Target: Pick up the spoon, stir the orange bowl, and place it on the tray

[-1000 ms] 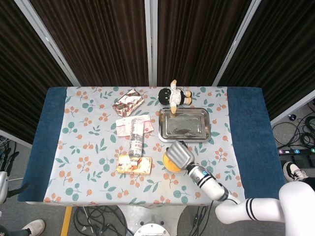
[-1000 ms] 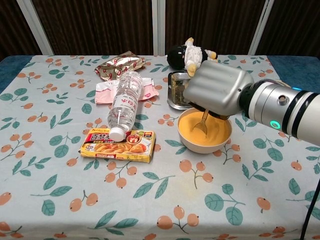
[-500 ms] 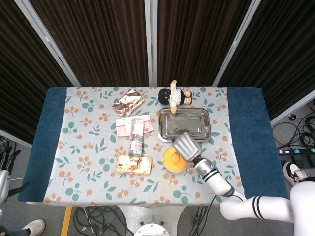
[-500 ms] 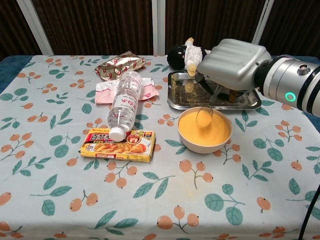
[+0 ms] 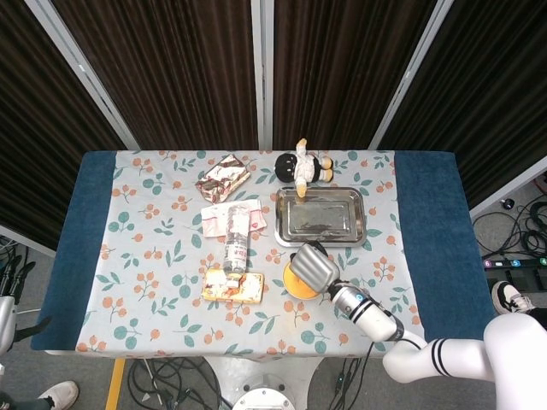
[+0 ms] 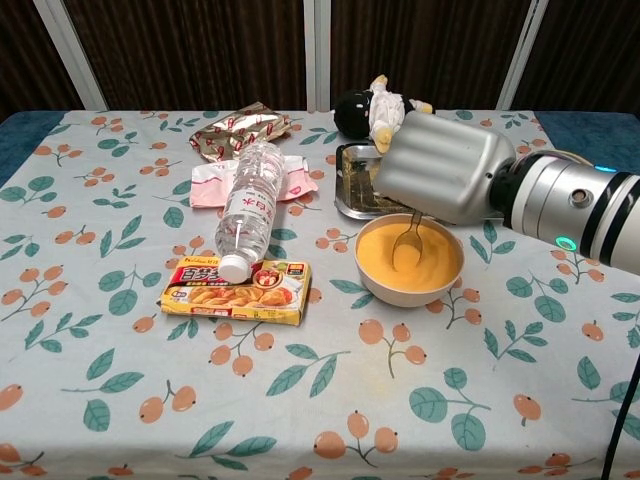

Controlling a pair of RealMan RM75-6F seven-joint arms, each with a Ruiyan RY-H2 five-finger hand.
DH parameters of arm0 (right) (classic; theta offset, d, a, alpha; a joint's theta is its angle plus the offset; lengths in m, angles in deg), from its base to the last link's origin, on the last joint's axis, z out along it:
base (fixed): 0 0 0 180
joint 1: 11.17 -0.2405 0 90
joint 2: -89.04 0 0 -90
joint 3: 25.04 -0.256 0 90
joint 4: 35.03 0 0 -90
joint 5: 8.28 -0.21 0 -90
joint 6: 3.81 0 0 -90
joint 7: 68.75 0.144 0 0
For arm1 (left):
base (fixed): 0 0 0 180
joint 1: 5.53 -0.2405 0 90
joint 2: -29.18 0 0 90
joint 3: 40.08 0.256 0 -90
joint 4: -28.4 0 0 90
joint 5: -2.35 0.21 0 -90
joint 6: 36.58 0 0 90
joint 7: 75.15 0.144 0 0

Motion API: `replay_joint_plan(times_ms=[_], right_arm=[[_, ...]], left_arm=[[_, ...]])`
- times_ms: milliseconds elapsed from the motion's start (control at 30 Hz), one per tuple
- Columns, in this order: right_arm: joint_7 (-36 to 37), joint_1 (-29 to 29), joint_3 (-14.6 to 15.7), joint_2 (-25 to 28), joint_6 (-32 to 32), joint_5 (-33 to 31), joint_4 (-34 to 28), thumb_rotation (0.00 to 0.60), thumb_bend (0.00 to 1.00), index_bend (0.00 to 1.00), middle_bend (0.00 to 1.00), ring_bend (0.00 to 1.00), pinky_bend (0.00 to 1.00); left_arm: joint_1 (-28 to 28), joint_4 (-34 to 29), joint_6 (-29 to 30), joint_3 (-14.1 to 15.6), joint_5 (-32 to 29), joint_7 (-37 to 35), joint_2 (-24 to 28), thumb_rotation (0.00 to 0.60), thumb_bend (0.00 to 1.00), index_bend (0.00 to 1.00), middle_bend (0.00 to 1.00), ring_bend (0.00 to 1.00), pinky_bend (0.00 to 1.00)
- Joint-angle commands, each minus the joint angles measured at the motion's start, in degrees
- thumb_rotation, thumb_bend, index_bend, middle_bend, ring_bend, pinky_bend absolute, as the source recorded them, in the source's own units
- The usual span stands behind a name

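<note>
**Stirring under way, tray drop-off yet to come**

Stirring is the step we judge ourselves to be in. Our right hand (image 6: 445, 165) hangs over the far rim of the orange bowl (image 6: 409, 262), and the spoon (image 6: 408, 245) reaches down from under it with its scoop dipped into the orange contents. The pickup is clearly done, since the spoon is off the table and in our grasp. What we cannot judge from these views is how much stirring has been completed. The last step is untouched: the metal tray (image 5: 320, 215) sits just beyond the bowl, beside the plush doll (image 5: 303, 167), and no spoon lies in it.

Our fingers are hidden. Both cameras show mostly the grey back of the right hand, so we cannot tell how tightly they curl or which of them pinch the handle. We infer a closed hold only because the spoon hangs from under the palm and touches nothing else but the bowl's contents. Our left hand appears only at the far left edge of the head view.

To finish, we need to lift the spoon clear of the bowl, carry it the short way back to the tray and release it there.
</note>
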State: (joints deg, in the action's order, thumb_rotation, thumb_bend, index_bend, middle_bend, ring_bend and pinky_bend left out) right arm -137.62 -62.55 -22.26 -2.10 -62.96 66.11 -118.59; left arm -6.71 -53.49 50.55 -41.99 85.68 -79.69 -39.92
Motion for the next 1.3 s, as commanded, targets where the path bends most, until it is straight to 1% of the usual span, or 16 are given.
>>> replay_joint_plan(times_ms=[33,100,200,400,567,667,833,967,1167,1300], right_arm=[[-4.2,-0.3,2.9,-2.9,-1.7,6.5,6.6,0.600,0.37,0.78,1.00,1.00,1.00],[-5.1,0.0,2.8,-3.5,-1.9,7.4,8.1,0.600,0.37,0.78,1.00,1.00,1.00],[-7.2,0.7,1.8,-3.9,-4.1,8.8,9.1,0.600,0.37,0.78,1.00,1.00,1.00],[-9.1,1.4,-0.2,-1.6,-5.6,9.9,5.4,0.600,0.37,0.78,1.00,1.00,1.00],[-10.6,1.7,-0.7,-0.5,-5.1,11.0,2.3,0.600,0.37,0.78,1.00,1.00,1.00],[-11.7,1.8,-0.7,-0.8,-4.1,11.2,1.8,0.600,0.37,0.78,1.00,1.00,1.00],[-13.8,1.9,-0.8,-2.6,-2.5,11.5,3.1,0.600,0.37,0.78,1.00,1.00,1.00],[-18.3,3.2,-0.8,-4.3,-2.2,10.4,5.1,0.600,0.37,0.79,1.00,1.00,1.00],[-21.2,4.0,-2.8,-5.1,-2.4,8.5,8.1,0.600,0.37,0.81,1.00,1.00,1.00],[-20.7,4.1,-3.5,-4.3,-3.1,8.9,7.5,0.600,0.37,0.81,1.00,1.00,1.00]], left_arm=[[0.0,0.3,-0.1,0.0,0.0,-0.3,-0.1,0.600,0.09,0.16,0.08,0.09,0.12],[-0.1,0.5,0.0,0.1,0.0,-0.5,-0.3,0.600,0.09,0.16,0.08,0.09,0.12],[-0.2,0.8,0.1,0.1,0.0,-0.8,-0.4,0.600,0.09,0.16,0.08,0.09,0.12],[-0.2,0.9,0.3,0.1,0.2,-1.0,-0.4,0.600,0.09,0.16,0.08,0.09,0.12],[-0.1,0.7,0.3,0.1,0.4,-1.0,-0.3,0.600,0.09,0.16,0.08,0.09,0.12],[-0.2,0.7,0.3,0.1,0.4,-1.3,-0.2,0.600,0.09,0.16,0.08,0.09,0.12],[-0.2,0.9,0.1,0.2,0.4,-1.7,-0.2,0.600,0.09,0.16,0.08,0.09,0.12],[-0.2,1.1,-0.1,0.2,0.3,-2.2,-0.3,0.600,0.09,0.16,0.08,0.09,0.12],[-0.2,1.5,-0.1,0.3,0.3,-2.3,-0.5,0.600,0.09,0.16,0.08,0.09,0.12],[-0.3,1.6,0.1,0.2,0.3,-2.3,-0.6,0.600,0.09,0.16,0.08,0.09,0.12]])
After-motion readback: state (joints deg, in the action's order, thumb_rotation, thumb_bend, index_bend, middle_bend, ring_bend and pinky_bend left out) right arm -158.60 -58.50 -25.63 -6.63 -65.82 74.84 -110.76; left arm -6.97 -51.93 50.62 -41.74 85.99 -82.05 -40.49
